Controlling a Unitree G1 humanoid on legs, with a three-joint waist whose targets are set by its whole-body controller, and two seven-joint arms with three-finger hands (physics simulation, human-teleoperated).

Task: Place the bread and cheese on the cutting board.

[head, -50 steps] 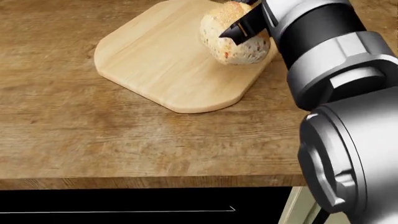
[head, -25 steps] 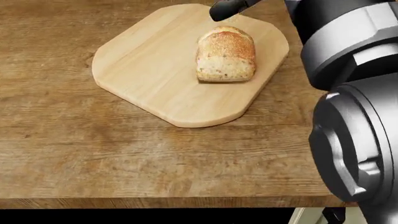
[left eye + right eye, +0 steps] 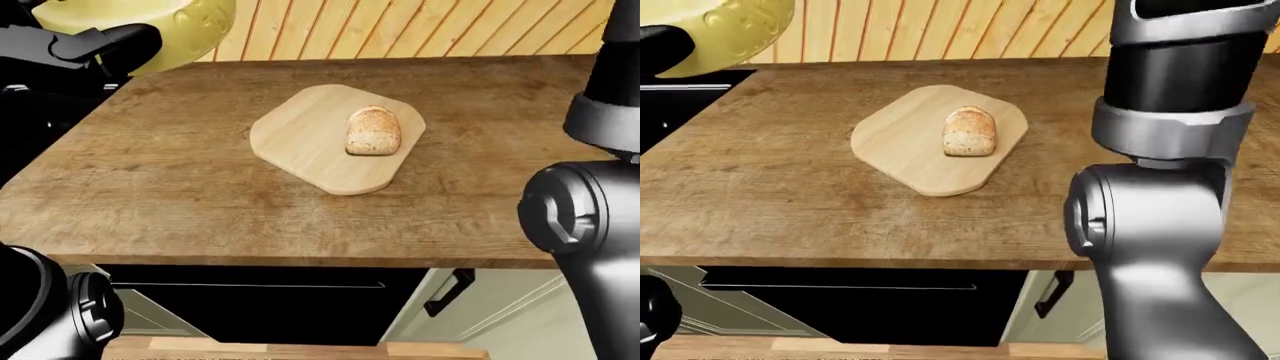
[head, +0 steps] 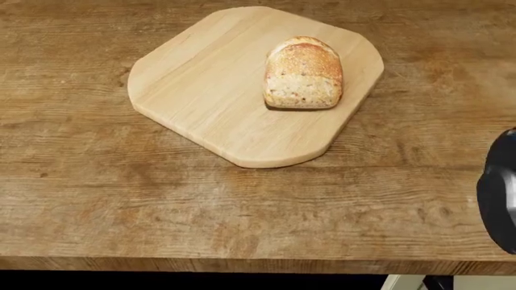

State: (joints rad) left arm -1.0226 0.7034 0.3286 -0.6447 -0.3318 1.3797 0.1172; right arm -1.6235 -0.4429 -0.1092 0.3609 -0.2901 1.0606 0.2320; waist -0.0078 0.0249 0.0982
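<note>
On cutting board [image 4: 201, 90], right half in head view: bread [image 4: 303, 74], long axis top-to-bottom, cut face toward bottom. Wooden counter [image 4: 121, 199] beneath.

Left-eye view: left hand [image 3: 80, 49], top left, fingers clasp yellow cheese [image 3: 170, 22]. Plank wall [image 3: 400, 26] behind counter.

Right-eye view: right arm [image 3: 1160, 210] raised; hand out of frame.

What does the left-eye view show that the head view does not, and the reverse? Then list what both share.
Only the left-eye view shows the cheese held up at top left by the left robot hand, the slatted wooden wall and a dark cabinet opening. Only the head view shows the bread's cut face and crust closely. Both share the bread on the cutting board, on the wooden counter.
</note>
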